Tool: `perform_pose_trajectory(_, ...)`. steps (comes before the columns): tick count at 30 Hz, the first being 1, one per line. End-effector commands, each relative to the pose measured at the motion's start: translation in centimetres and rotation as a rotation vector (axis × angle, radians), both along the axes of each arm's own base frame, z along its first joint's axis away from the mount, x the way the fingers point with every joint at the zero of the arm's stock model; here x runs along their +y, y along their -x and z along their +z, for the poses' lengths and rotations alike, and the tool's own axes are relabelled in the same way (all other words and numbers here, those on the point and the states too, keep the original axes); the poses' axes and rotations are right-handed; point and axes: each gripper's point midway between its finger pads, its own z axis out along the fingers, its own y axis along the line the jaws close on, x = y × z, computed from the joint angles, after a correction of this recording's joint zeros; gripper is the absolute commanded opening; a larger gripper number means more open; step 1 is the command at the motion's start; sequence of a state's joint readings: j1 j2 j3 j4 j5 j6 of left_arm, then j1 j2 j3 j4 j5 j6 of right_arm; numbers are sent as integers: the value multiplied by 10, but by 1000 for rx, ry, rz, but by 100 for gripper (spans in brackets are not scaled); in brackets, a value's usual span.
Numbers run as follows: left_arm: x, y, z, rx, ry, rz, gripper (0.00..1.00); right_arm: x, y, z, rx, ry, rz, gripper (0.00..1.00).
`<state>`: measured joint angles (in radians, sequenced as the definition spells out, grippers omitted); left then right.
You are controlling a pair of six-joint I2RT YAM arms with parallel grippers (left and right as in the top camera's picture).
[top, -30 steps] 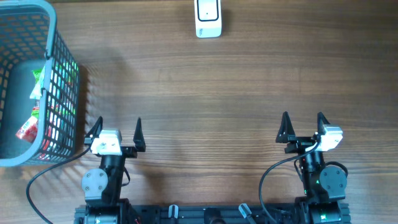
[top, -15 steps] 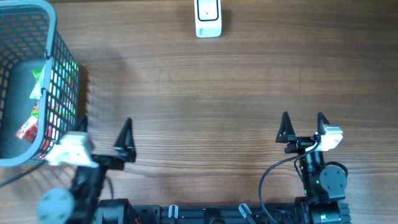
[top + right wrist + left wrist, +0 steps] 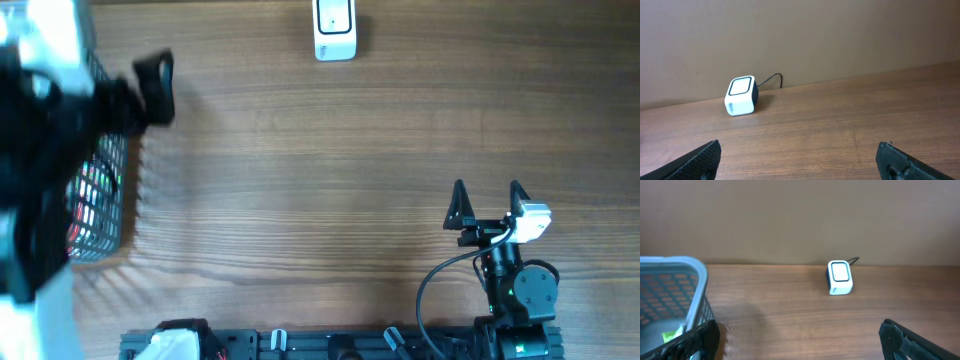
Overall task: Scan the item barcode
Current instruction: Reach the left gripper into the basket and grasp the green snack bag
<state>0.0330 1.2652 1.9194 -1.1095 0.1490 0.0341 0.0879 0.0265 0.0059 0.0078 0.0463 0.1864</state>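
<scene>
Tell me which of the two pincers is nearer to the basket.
The left pincer: it hangs open high above the level of the grey mesh basket. The right pincer sits far off on the other side, near its own base.

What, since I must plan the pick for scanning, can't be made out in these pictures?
1. Contents of the grey mesh plastic basket: overhead, the blurred left arm covers it; in the left wrist view, frame edges cut it, showing only a green scrap.
2. Any barcode: none legible in any view.
3. Left gripper: motion-blurred overhead; only the tips of its jaws show in its own camera.
</scene>
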Motion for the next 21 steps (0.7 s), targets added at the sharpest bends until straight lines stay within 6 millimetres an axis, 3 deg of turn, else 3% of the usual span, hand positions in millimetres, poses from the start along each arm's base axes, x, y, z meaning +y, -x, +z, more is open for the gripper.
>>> perform_pose_trajectory(1,22,-35,-15,45,-86,72,100,-3,0,2,-7,-4,-18,100)
perform_pose_trajectory(4,61,-60,-36,102,-32,235,100,-3,0,2,-7,-4,-18,100)
perform_pose_trajectory(7,107,-68,-66,193,-7,352,100,-3,0,2,-7,-4,-18,100)
perform_pose_trajectory(9,133,-69,-79,233,10,407,100,-3,0,2,-7,-4,-18,100)
perform_pose_trajectory(10,155,-68,-89,254,37,445,100,-3,0,2,-7,-4,-18,100)
perform_pose_trajectory(17,238,-56,-92,203,102,560,100,-3,0,2,-7,-4,-18,100)
perform_pose_trajectory(21,275,-46,-117,259,123,635,100,-3,0,2,-7,-4,-18,100)
